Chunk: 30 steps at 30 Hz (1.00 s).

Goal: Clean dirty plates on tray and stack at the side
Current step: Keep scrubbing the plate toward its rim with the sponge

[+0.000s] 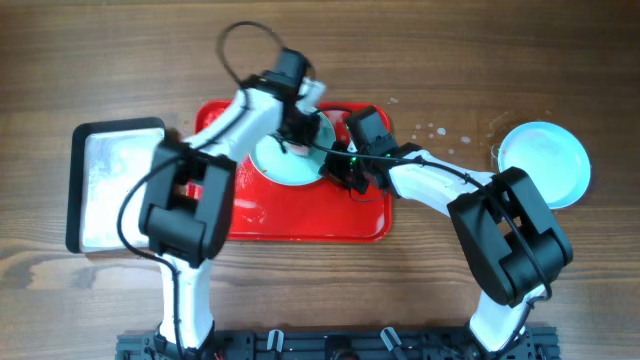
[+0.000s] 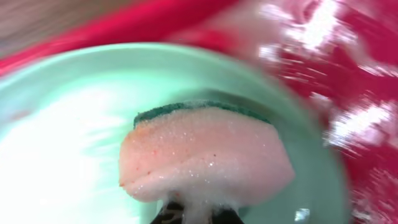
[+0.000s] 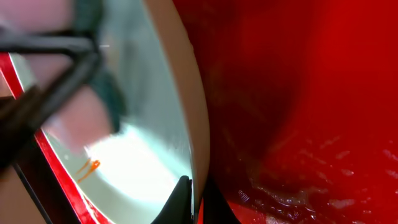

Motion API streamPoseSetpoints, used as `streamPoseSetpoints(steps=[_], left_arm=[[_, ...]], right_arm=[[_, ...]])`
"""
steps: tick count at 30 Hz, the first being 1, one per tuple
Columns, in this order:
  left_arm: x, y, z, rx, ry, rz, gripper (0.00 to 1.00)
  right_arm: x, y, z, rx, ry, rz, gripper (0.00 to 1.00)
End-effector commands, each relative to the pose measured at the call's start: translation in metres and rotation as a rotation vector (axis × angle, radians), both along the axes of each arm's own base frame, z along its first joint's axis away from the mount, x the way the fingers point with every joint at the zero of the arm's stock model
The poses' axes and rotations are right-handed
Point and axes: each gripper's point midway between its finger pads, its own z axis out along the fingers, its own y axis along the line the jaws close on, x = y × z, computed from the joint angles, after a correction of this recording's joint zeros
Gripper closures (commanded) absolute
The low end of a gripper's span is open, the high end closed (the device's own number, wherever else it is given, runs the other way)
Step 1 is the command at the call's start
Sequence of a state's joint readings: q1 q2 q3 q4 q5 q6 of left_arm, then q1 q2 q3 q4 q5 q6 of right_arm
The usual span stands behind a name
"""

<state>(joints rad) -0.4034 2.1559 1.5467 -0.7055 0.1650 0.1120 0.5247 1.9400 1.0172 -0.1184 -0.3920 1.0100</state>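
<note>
A pale turquoise plate (image 1: pixel 280 162) lies on the red tray (image 1: pixel 300 218), its right rim raised. My right gripper (image 1: pixel 345 168) is shut on that rim; in the right wrist view the jaws (image 3: pixel 196 194) pinch the rim of the plate (image 3: pixel 143 155), which bears a small orange smear (image 3: pixel 90 167). My left gripper (image 1: pixel 298 128) is shut on a soapy pink sponge with a green scouring side (image 2: pixel 205 155), pressed on the plate's inside (image 2: pixel 68 130). Another turquoise plate (image 1: pixel 545 165) sits on the table at the right. I see no third plate.
A black-rimmed tray with a white inside (image 1: pixel 112 185) stands left of the red tray. Water drops (image 1: pixel 432 131) lie on the wooden table between the red tray and the right plate. The red tray's floor is wet and foamy (image 2: pixel 348 68).
</note>
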Motion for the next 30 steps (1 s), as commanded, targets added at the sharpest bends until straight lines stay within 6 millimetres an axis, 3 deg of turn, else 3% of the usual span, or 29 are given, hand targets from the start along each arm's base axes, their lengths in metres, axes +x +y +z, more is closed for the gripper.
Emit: streamPoseSetpoints(steps=[1, 4, 8, 13, 19, 22, 24, 27, 30], left_arm=[[-0.036, -0.027, -0.033, 0.06, 0.033, -0.251, 0.96], [-0.009, -0.002, -0.033, 0.195, -0.055, -0.073, 0.96], [0.014, 0.051, -0.029, 0.325, -0.105, 0.192, 0.96], [0.027, 0.098, -0.029, 0.316, -0.083, 0.41, 0.96], [0.019, 0.149, -0.029, 0.404, -0.031, 0.516, 0.96], [0.025, 0.2, -0.003, 0.718, -0.178, 0.566, 0.96], [0.03, 0.216, 0.02, 0.874, -0.296, 0.619, 0.96], [0.034, 0.223, 0.054, 1.043, -0.473, 0.688, 0.96], [0.041, 0.218, 0.085, 1.148, -0.643, 0.731, 0.96]], right_arm=[[-0.02, -0.015, -0.036, -0.103, 0.05, 0.028, 0.96], [-0.02, -0.014, -0.035, -0.101, 0.051, 0.03, 0.96], [-0.02, -0.014, -0.035, -0.101, 0.051, 0.029, 0.96], [-0.02, -0.014, -0.035, -0.098, 0.053, 0.031, 0.96], [-0.02, -0.014, -0.035, -0.098, 0.052, 0.031, 0.96], [-0.02, -0.013, -0.035, -0.096, 0.049, 0.031, 0.96], [-0.02, -0.013, -0.035, -0.096, 0.049, 0.03, 0.96], [-0.02, -0.013, -0.035, -0.096, 0.048, 0.032, 0.96], [-0.02, -0.013, -0.035, -0.096, 0.048, 0.033, 0.96]])
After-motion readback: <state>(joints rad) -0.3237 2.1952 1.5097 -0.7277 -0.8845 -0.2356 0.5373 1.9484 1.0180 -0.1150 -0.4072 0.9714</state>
